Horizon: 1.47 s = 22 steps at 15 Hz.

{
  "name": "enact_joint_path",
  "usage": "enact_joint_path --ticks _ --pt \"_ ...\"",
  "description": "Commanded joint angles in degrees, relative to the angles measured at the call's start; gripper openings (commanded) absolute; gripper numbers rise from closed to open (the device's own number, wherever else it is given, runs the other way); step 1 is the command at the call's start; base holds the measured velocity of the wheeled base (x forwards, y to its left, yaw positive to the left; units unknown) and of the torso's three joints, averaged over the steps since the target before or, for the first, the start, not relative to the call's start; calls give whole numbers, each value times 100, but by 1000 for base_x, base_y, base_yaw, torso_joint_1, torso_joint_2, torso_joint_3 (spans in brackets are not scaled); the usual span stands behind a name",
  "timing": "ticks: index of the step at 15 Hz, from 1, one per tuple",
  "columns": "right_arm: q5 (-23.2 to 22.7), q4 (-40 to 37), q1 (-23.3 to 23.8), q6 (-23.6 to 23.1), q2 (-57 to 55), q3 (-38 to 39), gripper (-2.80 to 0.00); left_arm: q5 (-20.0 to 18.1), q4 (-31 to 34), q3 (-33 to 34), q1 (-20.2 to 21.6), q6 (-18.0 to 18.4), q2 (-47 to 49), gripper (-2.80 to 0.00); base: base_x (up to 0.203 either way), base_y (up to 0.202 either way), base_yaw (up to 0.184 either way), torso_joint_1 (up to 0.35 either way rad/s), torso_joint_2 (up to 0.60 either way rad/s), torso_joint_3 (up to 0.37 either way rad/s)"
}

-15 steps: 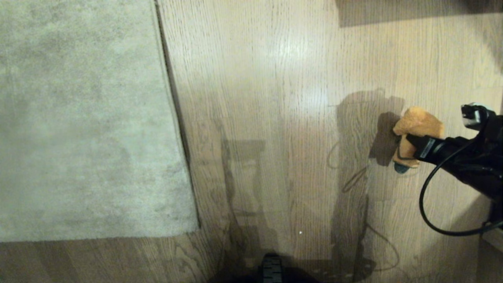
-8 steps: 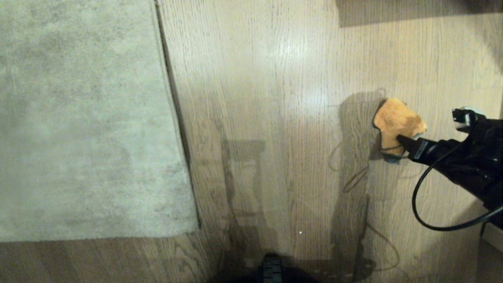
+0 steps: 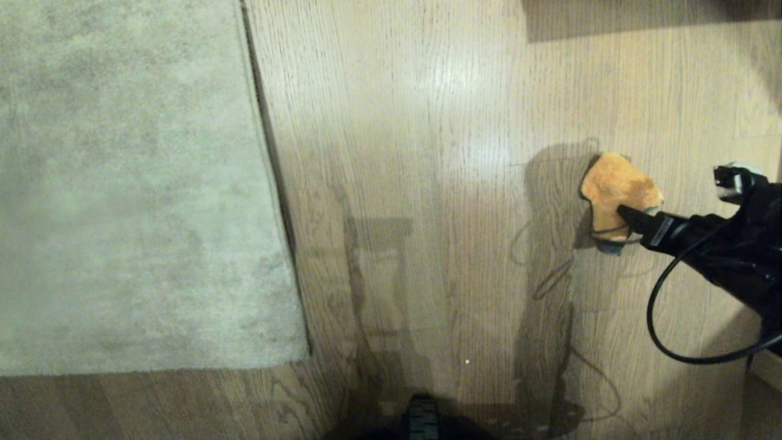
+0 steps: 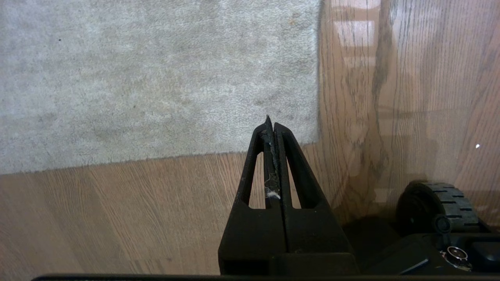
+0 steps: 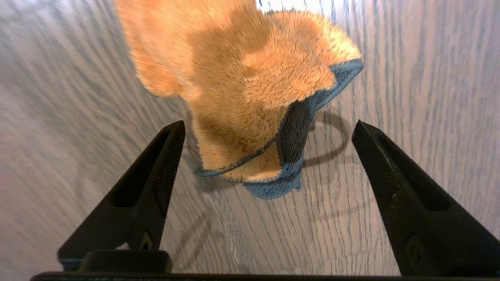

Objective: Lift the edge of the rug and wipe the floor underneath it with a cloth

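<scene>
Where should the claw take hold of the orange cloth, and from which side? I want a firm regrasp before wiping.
Probably the near end of the cloth, where it bunches into a raised fold with the teal hem. The right claw is open, its tips either side of that end, so coming straight down from above looks best. The rest lies spread flatter, harder to pinch.

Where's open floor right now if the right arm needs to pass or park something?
The widest bare floor is the strip between the rug edge and the cloth. A narrower band runs along the rug's near border, by the robot's base. It's crowded only at the cloth, which lies on the planks between the fingers of the open right gripper. The left gripper hangs shut over the rug corner.
</scene>
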State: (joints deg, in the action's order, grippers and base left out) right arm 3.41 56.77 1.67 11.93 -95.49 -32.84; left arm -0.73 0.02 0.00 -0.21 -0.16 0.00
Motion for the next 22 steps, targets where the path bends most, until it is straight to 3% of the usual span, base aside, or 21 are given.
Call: enact_joint_path --ticks 1,5,6,17,22 --pt "-1 38 0 -43 396 175 0 2 -2 0 -4 -2 0 -280 0 0 0 0 0 0" --pt "-31 41 0 -202 1094 674 0 2 -2 0 3 -2 0 -280 0 0 0 0 0 0" --pt "-39 45 0 -207 1251 867 -280 2 -2 0 3 -2 0 -280 0 0 0 0 0 0" --pt "-59 -64 -11 -213 2795 1928 -280 2 -1 0 3 -2 0 -280 0 0 0 0 0 0" --pt "-48 -459 -35 -226 3889 2494 -280 2 -1 0 3 -2 0 -280 0 0 0 0 0 0"
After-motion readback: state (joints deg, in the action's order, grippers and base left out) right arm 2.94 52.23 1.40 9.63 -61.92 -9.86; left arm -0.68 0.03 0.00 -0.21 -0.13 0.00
